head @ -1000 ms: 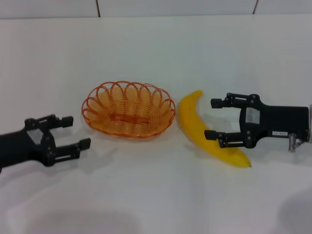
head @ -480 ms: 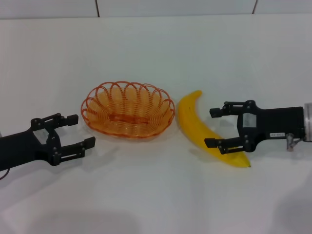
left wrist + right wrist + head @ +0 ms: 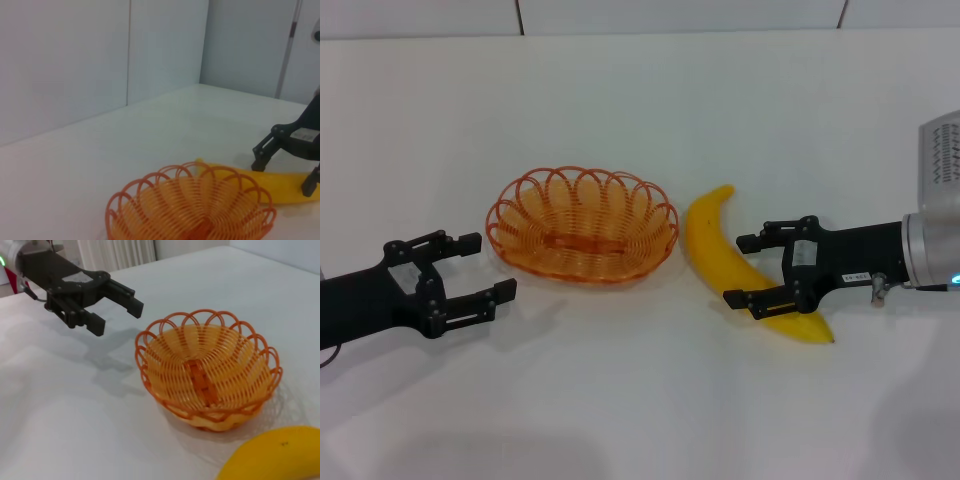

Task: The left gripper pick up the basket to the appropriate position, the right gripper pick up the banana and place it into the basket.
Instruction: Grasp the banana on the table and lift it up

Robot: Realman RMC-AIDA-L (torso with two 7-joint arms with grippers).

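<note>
The orange wire basket (image 3: 582, 224) sits empty on the white table; it also shows in the left wrist view (image 3: 192, 210) and the right wrist view (image 3: 207, 371). The yellow banana (image 3: 720, 250) lies just right of it, also seen in the left wrist view (image 3: 280, 187) and the right wrist view (image 3: 272, 456). My left gripper (image 3: 486, 267) is open and empty, a short way left of the basket; the right wrist view shows it too (image 3: 115, 310). My right gripper (image 3: 742, 270) is open, its fingers straddling the banana's middle; it appears in the left wrist view (image 3: 285, 167).
The white table (image 3: 640, 400) stretches in front. A white wall (image 3: 640, 15) runs along the back edge.
My right gripper has moved left and down so its fingers now straddle the banana. My left gripper has crept slightly right toward the basket.
</note>
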